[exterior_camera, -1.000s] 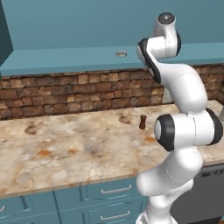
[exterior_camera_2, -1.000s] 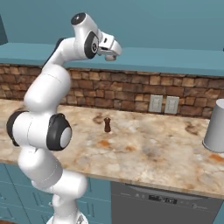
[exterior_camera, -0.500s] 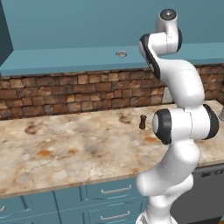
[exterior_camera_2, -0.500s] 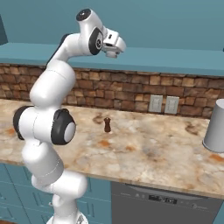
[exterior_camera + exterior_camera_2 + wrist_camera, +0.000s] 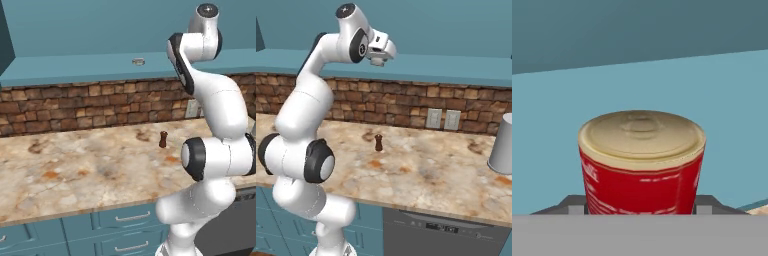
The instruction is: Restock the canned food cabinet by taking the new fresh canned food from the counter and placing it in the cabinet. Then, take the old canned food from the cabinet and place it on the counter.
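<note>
In the hand view the old canned food, a red-and-white can with a beige lid, is held upright above the cabinet's teal shelf floor. It sits close, between my two fingertips. My gripper is closed on the can, one fingertip at each side. In the right base view the gripper is up at the shelf edge and hides the can. The new fresh canned food, a flat silver tin, lies on the cabinet shelf, left of my arm. The counter lies below.
A slim dark pepper mill stands on the counter near the brick backsplash. A tall grey cylinder stands at the counter's right end. Wall outlets sit on the backsplash. Teal drawers and a dishwasher are below.
The arm's upper joints have swung to the right while the hand stays at the shelf edge. The tin on the shelf has not moved.
</note>
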